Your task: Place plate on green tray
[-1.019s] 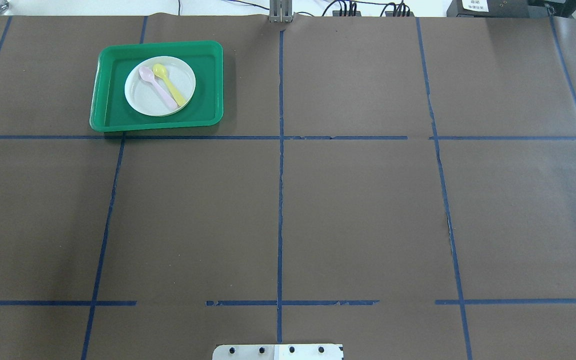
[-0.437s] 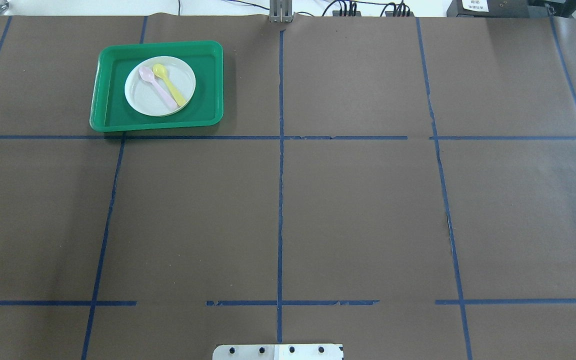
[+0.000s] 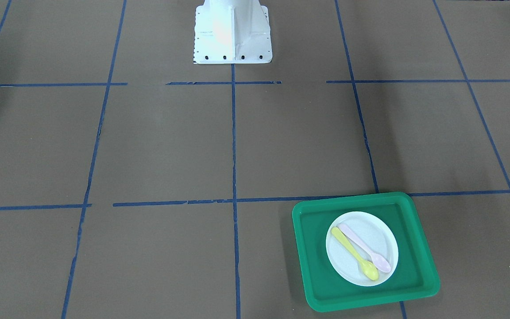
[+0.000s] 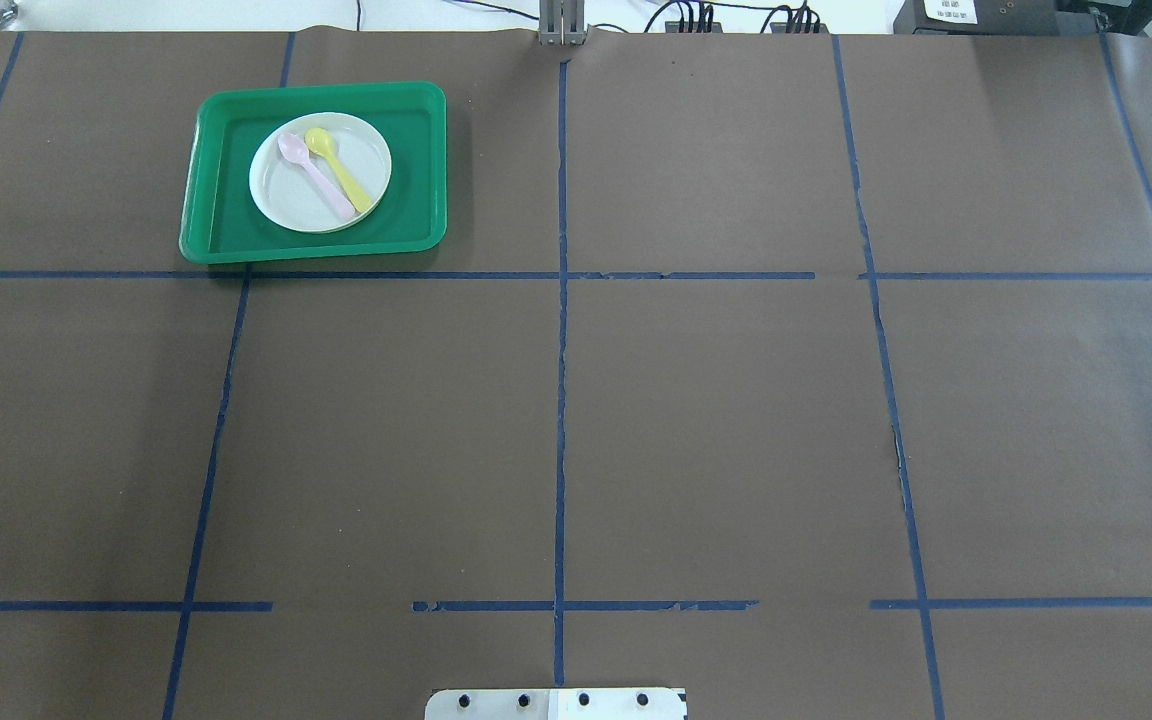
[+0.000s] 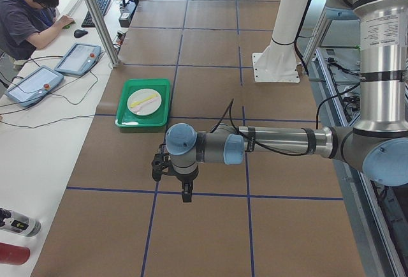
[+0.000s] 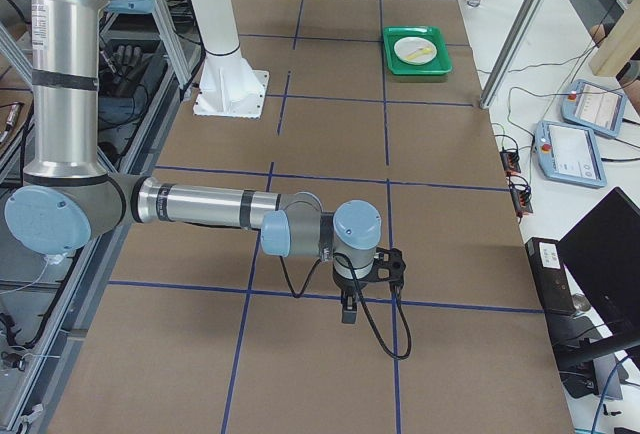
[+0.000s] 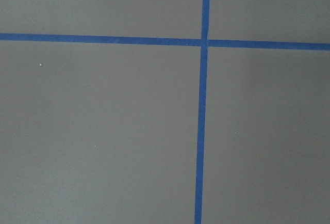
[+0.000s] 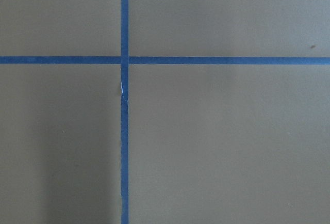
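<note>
Overhead exterior, quick check: found plate (image 4: 376,160) sitting inside green tray (image 4: 216,200), carrying spoons (image 4: 336,170); looks done, nothing left; can't tell whether left tool (image 5: 185,195) or right tool (image 6: 347,312) spread or pinched.

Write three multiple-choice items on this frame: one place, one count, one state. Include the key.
1. Relative to the green tray, the plate lies:
A) beside it
B) under it
C) inside it

2. Pieces of cutlery on the plate:
A) one
B) two
C) three

3. The plate sits:
A) flat, face up
B) upside down
C) tilted against the tray's rim

Key:
1 C, green tray floor shows all round the plate.
2 B, a pink spoon and a yellow spoon lie side by side on it.
3 A, its hollow faces up and carries both spoons.
</note>
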